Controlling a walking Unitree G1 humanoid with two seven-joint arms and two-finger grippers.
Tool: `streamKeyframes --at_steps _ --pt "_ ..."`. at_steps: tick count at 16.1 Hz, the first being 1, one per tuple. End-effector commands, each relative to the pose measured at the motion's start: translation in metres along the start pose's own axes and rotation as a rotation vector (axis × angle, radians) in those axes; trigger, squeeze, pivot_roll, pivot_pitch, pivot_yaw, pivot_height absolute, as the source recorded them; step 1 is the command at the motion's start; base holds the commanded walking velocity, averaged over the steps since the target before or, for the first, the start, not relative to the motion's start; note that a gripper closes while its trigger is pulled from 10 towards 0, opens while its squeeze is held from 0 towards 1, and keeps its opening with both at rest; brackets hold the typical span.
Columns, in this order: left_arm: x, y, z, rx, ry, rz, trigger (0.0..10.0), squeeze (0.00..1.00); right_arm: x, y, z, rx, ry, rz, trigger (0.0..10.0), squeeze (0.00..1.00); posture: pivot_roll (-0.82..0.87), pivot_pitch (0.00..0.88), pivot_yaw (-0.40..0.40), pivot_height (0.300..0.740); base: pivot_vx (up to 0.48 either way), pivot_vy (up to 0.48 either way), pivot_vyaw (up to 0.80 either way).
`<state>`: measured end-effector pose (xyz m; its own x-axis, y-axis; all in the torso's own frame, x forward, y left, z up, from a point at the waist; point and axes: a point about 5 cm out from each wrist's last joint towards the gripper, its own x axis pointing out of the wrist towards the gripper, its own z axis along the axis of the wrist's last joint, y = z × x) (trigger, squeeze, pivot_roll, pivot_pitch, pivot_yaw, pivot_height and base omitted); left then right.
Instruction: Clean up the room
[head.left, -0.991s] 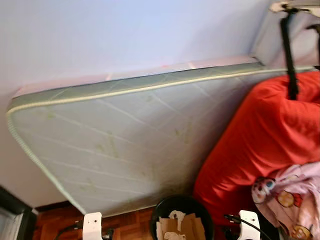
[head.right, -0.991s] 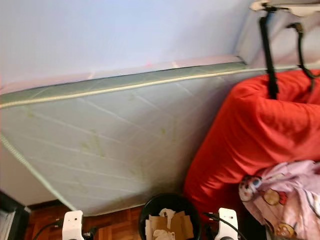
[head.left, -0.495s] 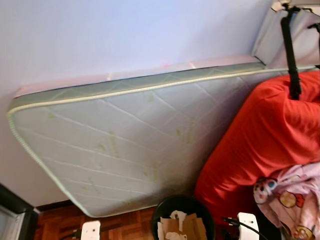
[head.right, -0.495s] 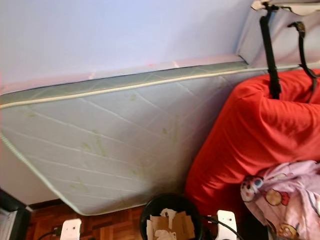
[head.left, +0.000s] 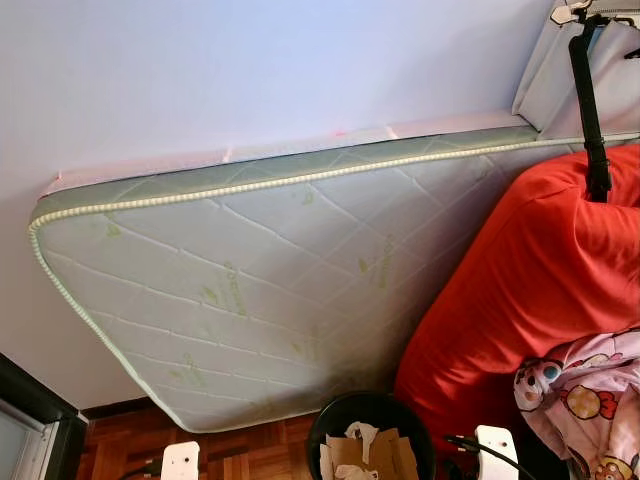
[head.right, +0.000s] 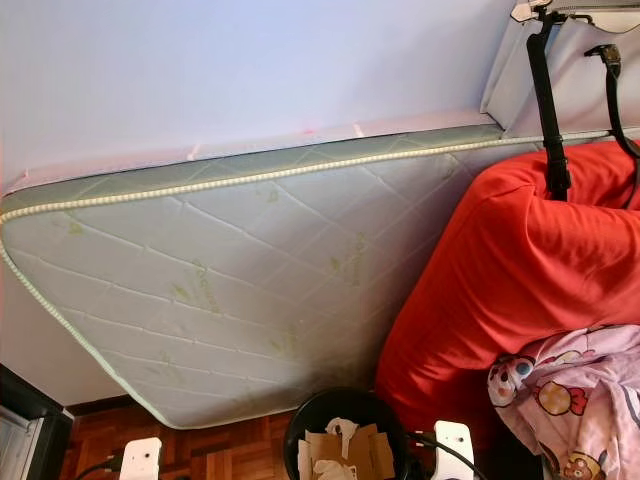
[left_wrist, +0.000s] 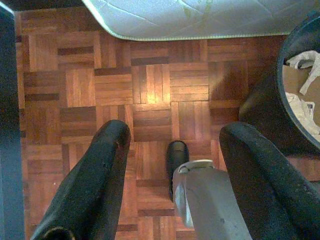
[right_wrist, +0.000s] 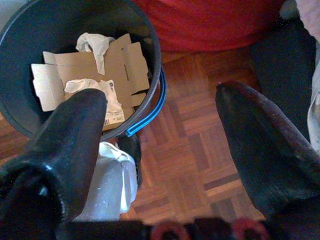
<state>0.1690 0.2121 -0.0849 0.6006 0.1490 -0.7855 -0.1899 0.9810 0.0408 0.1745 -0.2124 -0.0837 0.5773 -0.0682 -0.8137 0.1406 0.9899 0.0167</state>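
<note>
A black waste bin (head.left: 332, 418) stands on the parquet floor just in front of me. It holds flattened cardboard (right_wrist: 85, 70) and crumpled white paper (right_wrist: 92, 45). My right gripper (right_wrist: 162, 95) hangs open beside the bin's rim (right_wrist: 156, 65), partly over it, with nothing between its fingers. My left gripper (left_wrist: 175, 132) hangs open and empty over bare floor, left of the bin (left_wrist: 282, 95). The white wrists of both arms show at the bottom edge of the left eye view.
A pale green quilted mattress (head.left: 280, 270) leans on its side against the wall. A big red cushion (head.left: 520, 290) sits at the right with a pink cartoon-print cloth (head.left: 590, 390) on it. Black straps (head.left: 590, 110) hang above. Dark furniture (head.left: 30, 420) stands far left.
The whole picture has shifted slightly and sharpened, so the camera moved. My left wrist sits lower in the view than a second ago. The things in the room have not moved.
</note>
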Motion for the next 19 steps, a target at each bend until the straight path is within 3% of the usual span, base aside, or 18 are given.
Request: streamKeyframes --at_steps 1,7,16,19 --pt "-0.001 0.006 -0.004 -0.005 0.029 0.019 10.0 0.0 0.001 0.002 0.003 0.006 -0.01 0.003 10.0 0.0 -0.03 0.0 0.021 0.74 0.0 0.0 0.0" --pt "0.005 -0.011 0.014 0.007 0.008 -0.001 10.0 0.0 0.001 0.004 0.001 0.013 -0.005 0.007 10.0 0.0 -0.03 0.0 0.031 0.74 0.0 0.48 0.0" --pt "0.006 -0.011 0.02 0.019 0.004 0.002 10.0 0.0 0.001 0.007 -0.001 0.009 0.003 0.013 10.0 0.0 -0.03 0.0 0.043 0.74 0.0 0.48 0.0" --pt "0.006 -0.01 0.02 0.031 0.004 0.003 10.0 0.0 0.001 0.007 -0.001 0.009 0.005 0.014 10.0 0.0 -0.03 0.0 0.045 0.74 0.0 0.095 0.0"
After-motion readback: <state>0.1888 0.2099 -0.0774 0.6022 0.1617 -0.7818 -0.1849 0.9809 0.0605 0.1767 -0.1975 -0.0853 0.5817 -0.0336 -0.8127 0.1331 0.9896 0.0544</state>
